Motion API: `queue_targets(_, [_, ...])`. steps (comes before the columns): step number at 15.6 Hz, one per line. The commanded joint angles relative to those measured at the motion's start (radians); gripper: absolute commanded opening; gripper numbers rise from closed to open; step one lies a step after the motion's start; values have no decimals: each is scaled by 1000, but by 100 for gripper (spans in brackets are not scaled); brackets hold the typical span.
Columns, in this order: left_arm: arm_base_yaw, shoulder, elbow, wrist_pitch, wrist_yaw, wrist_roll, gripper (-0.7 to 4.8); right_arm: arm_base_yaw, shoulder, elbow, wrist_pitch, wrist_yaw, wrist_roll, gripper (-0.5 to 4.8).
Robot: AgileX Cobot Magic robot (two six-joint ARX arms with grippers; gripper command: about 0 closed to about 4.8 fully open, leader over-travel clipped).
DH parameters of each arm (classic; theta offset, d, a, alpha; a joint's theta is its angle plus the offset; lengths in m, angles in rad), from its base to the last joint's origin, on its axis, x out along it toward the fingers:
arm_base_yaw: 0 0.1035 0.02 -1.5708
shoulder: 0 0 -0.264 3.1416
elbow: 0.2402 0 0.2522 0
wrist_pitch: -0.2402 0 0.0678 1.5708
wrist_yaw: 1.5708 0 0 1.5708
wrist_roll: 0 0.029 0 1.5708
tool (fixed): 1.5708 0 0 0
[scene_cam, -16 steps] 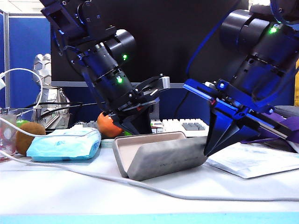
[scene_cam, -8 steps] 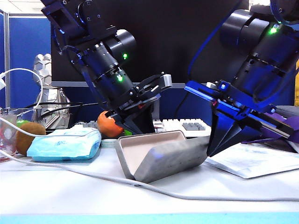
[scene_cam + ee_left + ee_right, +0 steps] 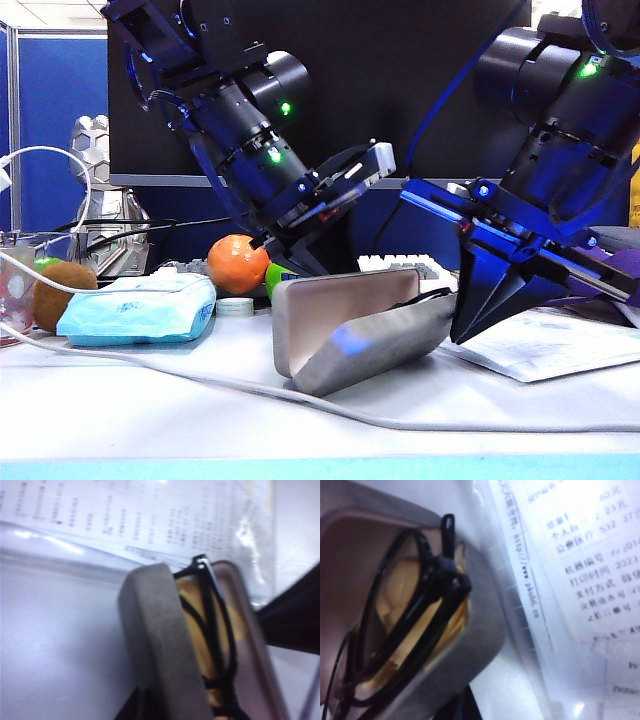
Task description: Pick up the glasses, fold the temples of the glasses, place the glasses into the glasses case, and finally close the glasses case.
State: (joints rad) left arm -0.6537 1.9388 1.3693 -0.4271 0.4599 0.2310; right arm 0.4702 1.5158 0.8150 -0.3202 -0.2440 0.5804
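1. Lying half-closed on the white table (image 3: 200,400), the case (image 3: 370,335) stood tilted, its grey shell toward the camera and its cream lid raised behind.
2. Inside it sat the black glasses (image 3: 410,615) on a yellow cloth (image 3: 192,610), temples folded, one hinge end poking past the rim.
3. The left gripper (image 3: 312,262), fingers clenched, was behind the raised lid; contact could not be judged.
4. The right gripper (image 3: 478,318), clenched and empty, pointed down at the case's right end, just beside it.
5. A printed sheet (image 3: 545,345) in a clear sleeve lay on the table under the right gripper.
6. Left of the case were an orange (image 3: 238,264), a light-blue packet (image 3: 140,308) and a kiwi (image 3: 62,292).
7. A white cable (image 3: 300,398) ran across the table in front of the case.
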Motion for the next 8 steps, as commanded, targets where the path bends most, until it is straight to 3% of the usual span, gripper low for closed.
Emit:
queue_targets(1, [-18, -13, 0, -9, 114, 0, -6, 0, -6, 8, 65, -19, -5, -3])
queue_targets(4, [-28, -15, 0, -8, 118, 1, -6, -6, -8, 8, 63, -21, -9, -3])
queue_targets(6, [-27, -31, 1, -21, -77, 1, -6, -51, -21, 8, 58, -18, -10, -3])
queue_targets(8, [-21, -55, 1, -31, -159, 0, -6, -96, -46, 8, 60, -5, -10, -3])
